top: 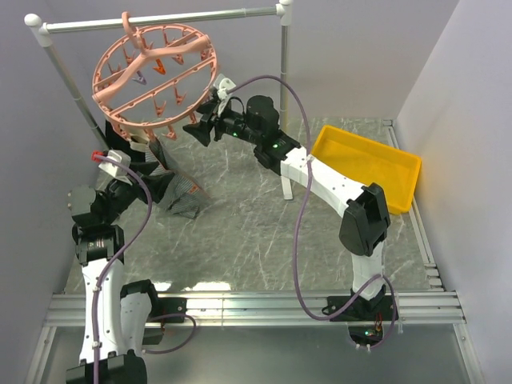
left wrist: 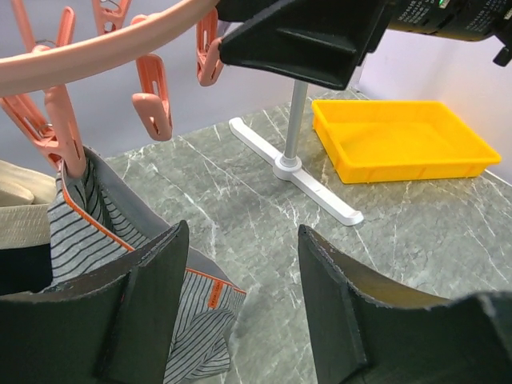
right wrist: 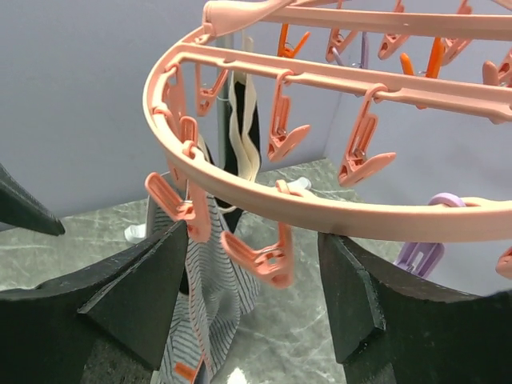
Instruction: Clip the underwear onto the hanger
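The underwear [left wrist: 88, 232] is being hung lengthwise from one clip [left wrist: 64, 132] of the hanger [right wrist: 336, 214], down to the counter [left wrist: 264, 192], just beside the nearer left pincer [left wrist: 240, 264]. Both pincers are being held apart, the right pincer [right wrist: 252, 256] at the hanger's right rim.

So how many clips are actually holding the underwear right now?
1. A pink clip on the hanger rim pinches one top corner of the underwear; the rest sags toward the table. Another clip behind the fabric may be hidden.
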Available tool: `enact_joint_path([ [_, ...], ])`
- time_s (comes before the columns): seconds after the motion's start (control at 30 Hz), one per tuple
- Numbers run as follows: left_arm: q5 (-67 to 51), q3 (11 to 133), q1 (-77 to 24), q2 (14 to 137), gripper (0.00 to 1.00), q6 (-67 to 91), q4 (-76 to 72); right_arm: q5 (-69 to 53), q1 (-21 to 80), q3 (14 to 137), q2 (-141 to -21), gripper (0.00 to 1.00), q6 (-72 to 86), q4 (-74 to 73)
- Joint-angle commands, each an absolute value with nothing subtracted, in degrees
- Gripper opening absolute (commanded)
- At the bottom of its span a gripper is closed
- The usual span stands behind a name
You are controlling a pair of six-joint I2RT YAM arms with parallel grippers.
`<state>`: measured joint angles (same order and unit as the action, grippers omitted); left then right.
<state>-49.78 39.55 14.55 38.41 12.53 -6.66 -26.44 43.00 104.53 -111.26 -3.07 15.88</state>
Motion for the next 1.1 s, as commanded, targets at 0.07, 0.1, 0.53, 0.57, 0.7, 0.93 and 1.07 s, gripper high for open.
enact_joint_path([
  [0.07, -51.41, 39.99, 14.06, 39.55, 0.63, 10.90, -10.19, -27.33, 43.24, 108.89, -113.47, 0.72, -3.43, 17.84],
  [0.1, -51.33, 40.08, 14.06, 39.64, 0.63, 10.72, -10.28, -27.51, 43.33, 109.07, -113.81, 0.72, -3.51, 17.75],
  [0.53, -50.80, 40.08, 13.62, 39.81, 0.63, 10.72, -10.20, -28.04, 43.24, 110.12, -115.57, 0.70, -1.85, 18.63],
  [0.57, -50.80, 40.17, 13.54, 39.64, 0.63, 10.55, -10.11, -28.04, 43.24, 110.65, -115.84, 0.70, -1.67, 18.63],
  [0.7, -50.71, 40.43, 13.53, 39.73, 0.63, 10.63, -9.93, -28.12, 43.24, 109.60, -116.28, 0.70, -0.53, 20.65],
  [0.93, -50.45, 40.87, 13.45, 39.99, 0.63, 10.11, -9.49, -28.30, 43.07, 109.34, -117.16, 0.59, -0.61, 23.46],
  [1.07, -50.45, 41.04, 13.36, 40.08, 0.63, 9.67, -9.32, -28.56, 43.15, 109.95, -117.25, 0.44, -0.53, 23.82],
])
